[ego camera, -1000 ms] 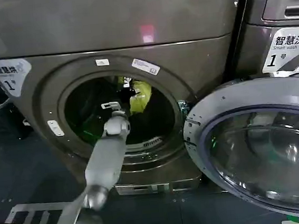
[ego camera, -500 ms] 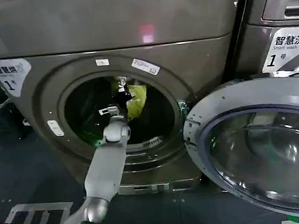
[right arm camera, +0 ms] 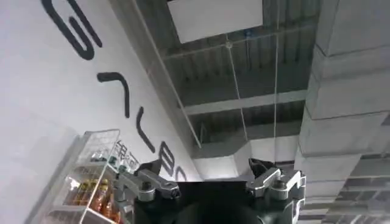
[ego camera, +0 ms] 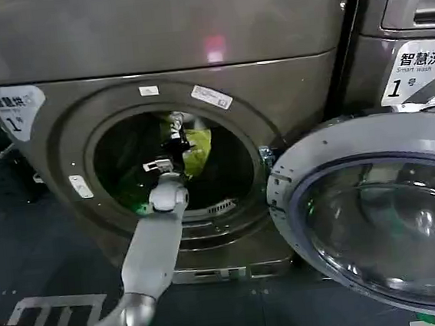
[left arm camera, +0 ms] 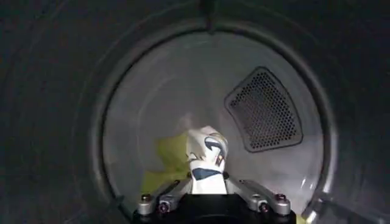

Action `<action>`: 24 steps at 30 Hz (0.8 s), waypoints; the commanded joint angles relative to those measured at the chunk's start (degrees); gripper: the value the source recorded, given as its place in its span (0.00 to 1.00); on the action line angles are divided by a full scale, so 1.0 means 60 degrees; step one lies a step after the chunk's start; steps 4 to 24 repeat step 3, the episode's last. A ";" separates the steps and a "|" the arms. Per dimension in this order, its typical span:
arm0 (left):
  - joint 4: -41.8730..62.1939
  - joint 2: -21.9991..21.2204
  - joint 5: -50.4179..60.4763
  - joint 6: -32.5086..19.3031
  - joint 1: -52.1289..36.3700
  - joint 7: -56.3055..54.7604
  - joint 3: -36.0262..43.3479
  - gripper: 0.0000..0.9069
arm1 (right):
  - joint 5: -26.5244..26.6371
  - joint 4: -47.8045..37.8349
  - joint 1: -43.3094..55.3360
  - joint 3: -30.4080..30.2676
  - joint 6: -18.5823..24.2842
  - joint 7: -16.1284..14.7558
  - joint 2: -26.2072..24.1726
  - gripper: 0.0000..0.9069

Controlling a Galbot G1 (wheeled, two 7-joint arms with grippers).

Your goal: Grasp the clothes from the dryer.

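As it withdraws, left hand [ego camera: 175,140] clenched on clothes [ego camera: 196,148], nearer dryer [ego camera: 287,87] mouth

Dryer [ego camera: 287,87] on dark floor [ego camera: 25,251]

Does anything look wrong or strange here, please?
Nothing stands out. The dryer door hangs open, and the left hand is shut on white clothes inside the drum.

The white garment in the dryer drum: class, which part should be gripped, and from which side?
Probably its bunched top fold, approached straight in through the dryer porthole. The white garment rises as a peak, where the left gripper holds it.
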 commanded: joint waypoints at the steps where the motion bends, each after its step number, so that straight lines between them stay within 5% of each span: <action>1: 0.0058 0.0036 0.0025 0.0050 0.0066 0.0002 0.0148 0.00 | -0.0008 0.0000 -0.0031 0.0084 -0.0158 -0.0015 -0.0023 1.00; 24: 0.0084 0.0041 0.0019 0.0056 0.0054 0.0012 0.0151 0.00 | -0.0020 0.0009 -0.0016 0.0064 -0.0190 -0.0018 -0.0017 1.00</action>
